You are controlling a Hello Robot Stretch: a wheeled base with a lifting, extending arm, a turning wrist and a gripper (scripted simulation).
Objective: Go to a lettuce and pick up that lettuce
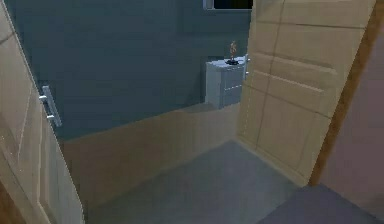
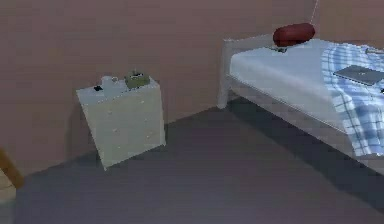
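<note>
A green lettuce-like shape appears on the white nightstand in the arm side view. The forward view looks through a doorway between two pale wooden doors (image 1: 290, 80) into a room with teal walls and a tan floor. A small white cabinet (image 1: 226, 82) stands against the far wall there, with a small dark thing and a thin plant-like object (image 1: 233, 53) on top.
A second pale door with a metal handle (image 1: 49, 105) stands at the forward view's left. In the arm side view a white nightstand (image 2: 125, 122) carries small items (image 2: 138, 79). A bed (image 2: 300, 85) with a plaid blanket, a dark red bolster (image 2: 293, 34) and a flat grey device (image 2: 359, 73) lies right of it. Grey floor lies between.
</note>
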